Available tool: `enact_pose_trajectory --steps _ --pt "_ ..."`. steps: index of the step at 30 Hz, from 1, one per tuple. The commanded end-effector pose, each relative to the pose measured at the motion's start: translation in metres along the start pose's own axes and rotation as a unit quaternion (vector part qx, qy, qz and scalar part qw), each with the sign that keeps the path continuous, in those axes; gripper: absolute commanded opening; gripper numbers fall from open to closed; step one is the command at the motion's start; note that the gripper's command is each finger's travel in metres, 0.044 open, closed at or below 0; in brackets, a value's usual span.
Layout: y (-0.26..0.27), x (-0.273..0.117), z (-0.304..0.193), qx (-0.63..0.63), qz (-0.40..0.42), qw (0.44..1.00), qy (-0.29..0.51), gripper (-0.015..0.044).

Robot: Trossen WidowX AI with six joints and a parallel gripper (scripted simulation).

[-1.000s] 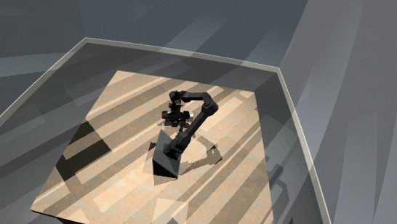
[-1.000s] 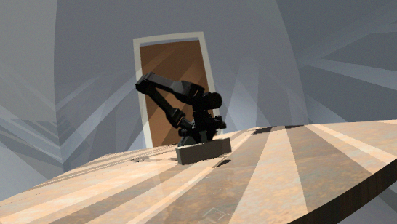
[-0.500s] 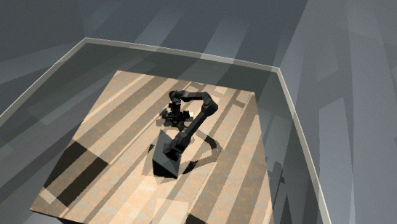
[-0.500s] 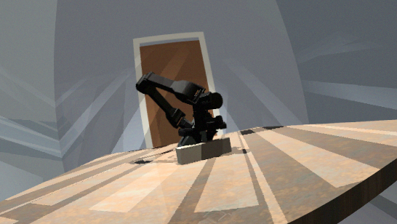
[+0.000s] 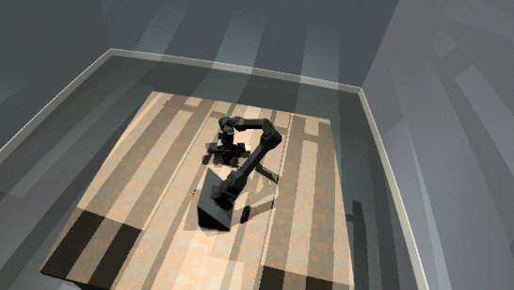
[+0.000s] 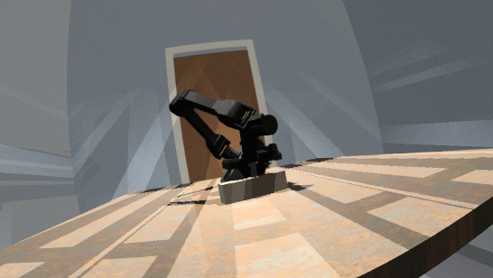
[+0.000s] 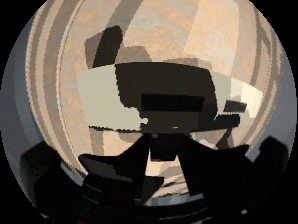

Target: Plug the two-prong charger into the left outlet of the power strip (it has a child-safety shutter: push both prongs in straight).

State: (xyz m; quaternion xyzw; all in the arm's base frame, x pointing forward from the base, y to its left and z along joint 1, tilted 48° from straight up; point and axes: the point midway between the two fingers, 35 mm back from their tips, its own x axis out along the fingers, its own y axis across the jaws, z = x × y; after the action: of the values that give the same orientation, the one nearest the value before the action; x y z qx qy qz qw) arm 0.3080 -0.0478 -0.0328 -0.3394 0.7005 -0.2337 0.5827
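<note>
The power strip (image 5: 205, 200) (image 6: 253, 189) (image 7: 100, 100) is a pale block, partly in shadow, standing on the table. In the wrist view it shows a wide dark recess in the middle and a smaller one at the right. My gripper (image 5: 224, 202) (image 7: 161, 132) points down at the strip and is shut on the charger (image 7: 164, 151), a small dark block between the fingertips. In the wrist view the charger appears just below the strip's lower edge. Its prongs cannot be made out, nor whether it touches the strip. In the exterior view the fingertips cannot be told apart behind the strip.
The wooden table (image 5: 311, 188) (image 6: 352, 217) carries strong striped shadows. The arm's base (image 5: 229, 152) stands behind the strip. Walls surround the table, and a brown door (image 6: 212, 74) stands behind the arm in the exterior view.
</note>
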Motion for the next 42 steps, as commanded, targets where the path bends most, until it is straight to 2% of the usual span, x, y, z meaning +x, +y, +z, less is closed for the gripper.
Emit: enact_pose_trajectory --steps 1,42 --pt "-0.0009 -0.0028 0.011 0.011 0.003 1.0 -0.013 0.0" --pt "-0.0012 -0.0015 0.0079 0.011 0.003 1.0 -0.013 0.0"
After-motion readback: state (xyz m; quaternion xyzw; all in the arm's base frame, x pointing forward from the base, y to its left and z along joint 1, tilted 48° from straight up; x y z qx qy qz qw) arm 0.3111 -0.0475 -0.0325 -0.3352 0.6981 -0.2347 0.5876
